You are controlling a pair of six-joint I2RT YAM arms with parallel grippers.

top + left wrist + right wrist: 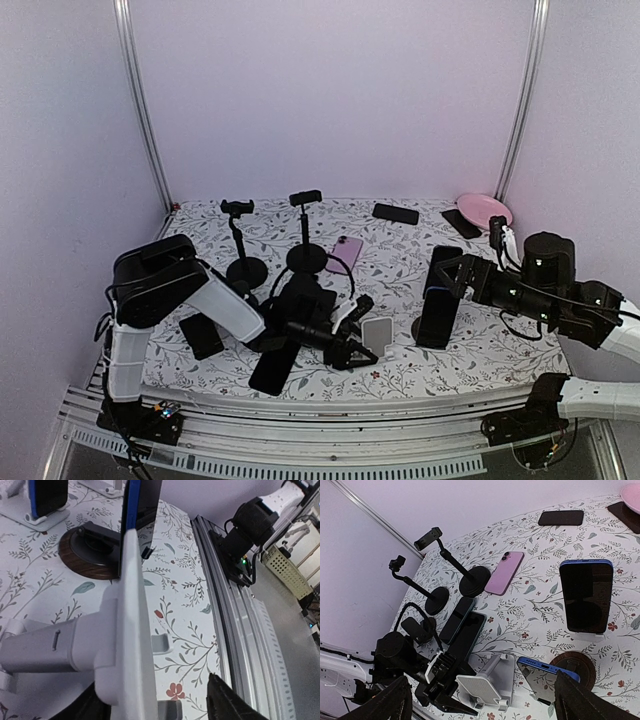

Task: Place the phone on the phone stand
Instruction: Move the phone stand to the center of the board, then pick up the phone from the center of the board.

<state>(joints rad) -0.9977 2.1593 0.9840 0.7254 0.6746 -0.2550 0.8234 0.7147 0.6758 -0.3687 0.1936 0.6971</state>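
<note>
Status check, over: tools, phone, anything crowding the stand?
Left tool open at the empty white stand. Right tool open, empty. Pink phone lying flat, not on any stand. Blue phone on round stand close beside it.

Bare cloth (395, 255) mid-table; tall stands (305, 258) left, upright phone (436, 320) right, seemingly close.

We can read no writing, brand, number or sign in any of the views. The upright blue-edged phone (585, 596) shows us only a dark screen. The pink phone (504, 572) shows a plain back, and the white phone stand (487, 685) carries no mark that we can make out.
</note>
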